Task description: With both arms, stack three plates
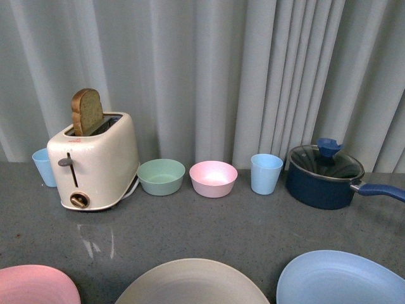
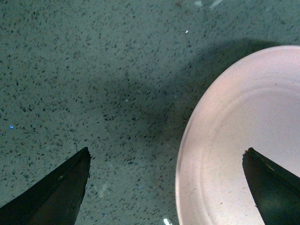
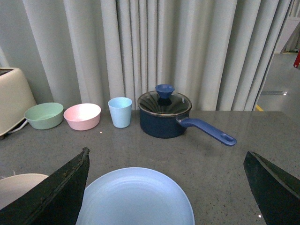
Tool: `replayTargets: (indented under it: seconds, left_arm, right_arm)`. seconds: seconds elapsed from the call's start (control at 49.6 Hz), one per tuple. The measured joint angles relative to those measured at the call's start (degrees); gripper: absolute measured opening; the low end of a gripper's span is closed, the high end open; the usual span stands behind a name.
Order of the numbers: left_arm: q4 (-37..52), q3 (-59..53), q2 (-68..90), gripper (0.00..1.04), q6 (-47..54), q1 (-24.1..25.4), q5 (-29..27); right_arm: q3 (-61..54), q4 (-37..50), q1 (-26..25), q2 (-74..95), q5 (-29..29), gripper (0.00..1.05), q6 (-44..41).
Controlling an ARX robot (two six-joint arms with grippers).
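Note:
Three plates lie side by side along the counter's near edge in the front view: pink plate (image 1: pixel 35 285) at left, beige plate (image 1: pixel 193 283) in the middle, light blue plate (image 1: pixel 342 278) at right. Neither arm shows in the front view. My left gripper (image 2: pixel 166 152) is open above the counter, one finger over the pink plate (image 2: pixel 243 140), the other over bare counter beside its rim. My right gripper (image 3: pixel 166 157) is open above the light blue plate (image 3: pixel 136 199), with the beige plate's (image 3: pixel 18 187) edge beside it.
At the back stand a cream toaster (image 1: pixel 95 158) with a bread slice, a blue cup (image 1: pixel 44 166) behind it, a green bowl (image 1: pixel 161 175), a pink bowl (image 1: pixel 213 178), another blue cup (image 1: pixel 266 173) and a dark blue lidded saucepan (image 1: pixel 324 174) with its handle pointing right.

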Motion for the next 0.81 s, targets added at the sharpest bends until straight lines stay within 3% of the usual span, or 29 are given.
replayTargets:
  seconds: [0.302, 0.807]
  left_arm:
    - [-3.54, 0.63, 1.25, 0.98, 4.87, 0.44, 0.74]
    - [0.37, 0.44, 4.57, 0.98, 5.51, -1.6, -2.16]
  right_arm:
    - [0.0, 0.0, 0.0, 0.0, 0.0, 0.97, 0.0]
    - [0.0, 0.0, 0.0, 0.0, 0.02, 0.97, 0.0]
